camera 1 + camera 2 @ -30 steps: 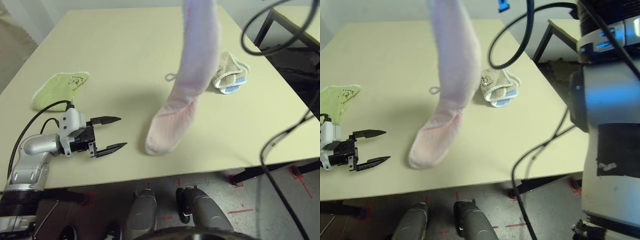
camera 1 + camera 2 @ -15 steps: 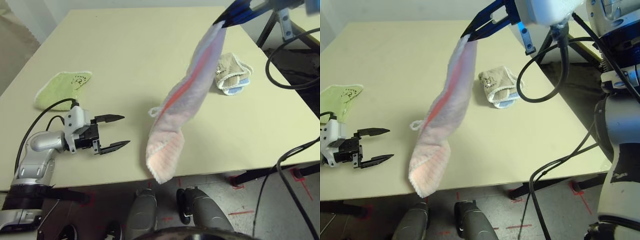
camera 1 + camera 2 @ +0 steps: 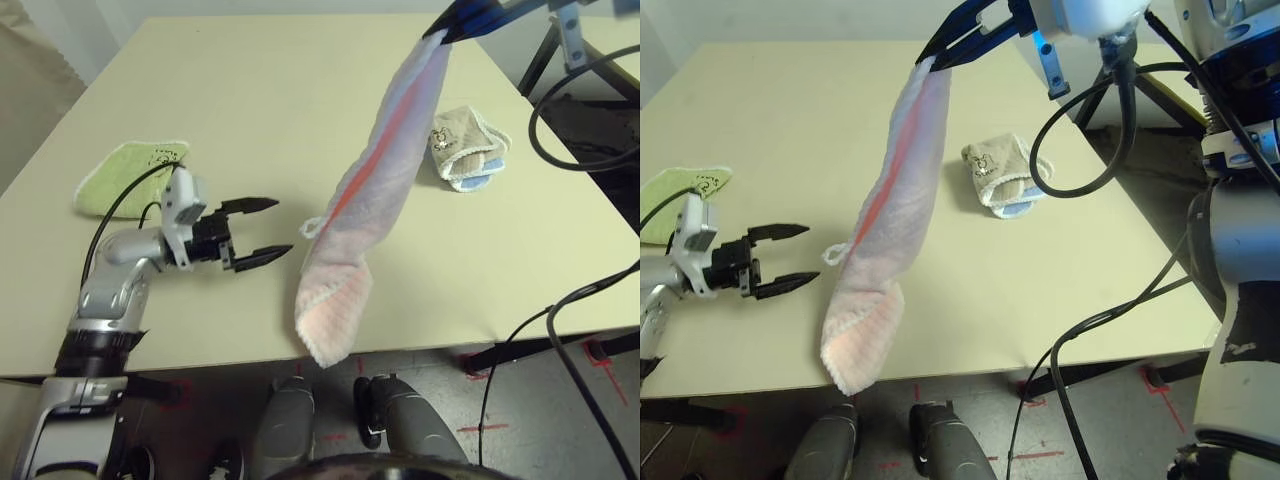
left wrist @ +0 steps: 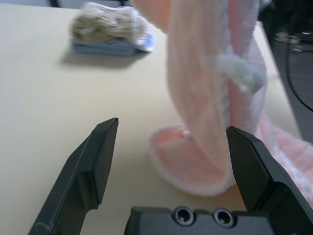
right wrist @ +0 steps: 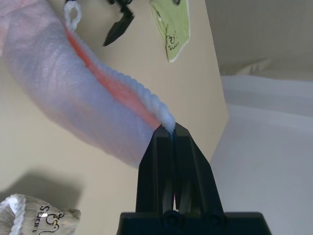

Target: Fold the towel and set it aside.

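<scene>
The pale pink towel (image 3: 375,190) hangs in a long drooping strip above the table, its lower end (image 3: 855,340) dangling past the front edge. High over the table's right side, my right gripper (image 3: 932,60) is shut on the towel's top corner (image 5: 164,120). A white loop (image 3: 312,226) sticks out of the strip's left side. My left gripper (image 3: 277,226) stands open just left of the hanging towel, its fingers pointing at it without touching. In the left wrist view the towel (image 4: 205,93) hangs just beyond the fingertips.
A small green towel (image 3: 128,175) lies at the table's left. A folded beige-and-blue towel (image 3: 468,152) sits at the right. The table's front edge (image 3: 450,345) runs close under the hanging cloth. Black cables (image 3: 560,110) hang on the right.
My left gripper has moved right, toward the hanging towel. The right gripper lowered the towel a little, and its lower end now dangles by the front edge.
</scene>
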Available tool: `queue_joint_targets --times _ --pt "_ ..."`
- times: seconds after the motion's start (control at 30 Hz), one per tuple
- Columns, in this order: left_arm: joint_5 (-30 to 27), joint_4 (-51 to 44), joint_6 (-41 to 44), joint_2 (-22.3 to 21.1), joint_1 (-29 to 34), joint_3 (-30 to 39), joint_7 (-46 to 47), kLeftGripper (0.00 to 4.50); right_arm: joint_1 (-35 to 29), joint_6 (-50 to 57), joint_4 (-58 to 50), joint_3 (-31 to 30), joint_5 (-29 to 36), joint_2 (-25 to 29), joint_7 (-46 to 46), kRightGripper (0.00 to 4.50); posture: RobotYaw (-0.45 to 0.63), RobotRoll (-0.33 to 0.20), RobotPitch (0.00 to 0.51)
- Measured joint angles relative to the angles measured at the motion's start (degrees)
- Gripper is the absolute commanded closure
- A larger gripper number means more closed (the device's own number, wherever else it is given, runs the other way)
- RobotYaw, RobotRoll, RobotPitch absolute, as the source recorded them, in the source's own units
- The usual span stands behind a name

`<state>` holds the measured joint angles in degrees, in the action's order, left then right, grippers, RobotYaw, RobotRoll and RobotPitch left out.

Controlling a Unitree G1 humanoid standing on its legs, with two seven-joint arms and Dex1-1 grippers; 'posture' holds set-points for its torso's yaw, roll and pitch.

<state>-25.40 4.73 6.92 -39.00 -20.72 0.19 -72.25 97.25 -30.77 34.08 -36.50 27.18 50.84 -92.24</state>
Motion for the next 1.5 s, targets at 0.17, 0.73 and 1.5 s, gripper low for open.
queue_joint_targets --times 0.17,0.73,1.5 --pt "6.24 3.39 -4.83 -0.28 -1.66 -7.18 -4.84 0.00 -0.46 0.85 -0.28 0.13 -0.03 0.26 0.00 4.48 0.06 0.000 0.118" --pt "18.16 29.62 -37.27 0.24 -14.00 -10.62 -12.07 0.00 -0.96 3.05 -1.39 0.59 -0.27 1.93 0.00 4.48 0.02 0.000 0.118" --pt "21.30 40.47 -44.19 6.27 -18.47 -14.57 -12.64 2.76 -0.99 4.76 -1.86 0.78 -0.83 3.24 0.00 4.50 0.02 0.000 0.117"
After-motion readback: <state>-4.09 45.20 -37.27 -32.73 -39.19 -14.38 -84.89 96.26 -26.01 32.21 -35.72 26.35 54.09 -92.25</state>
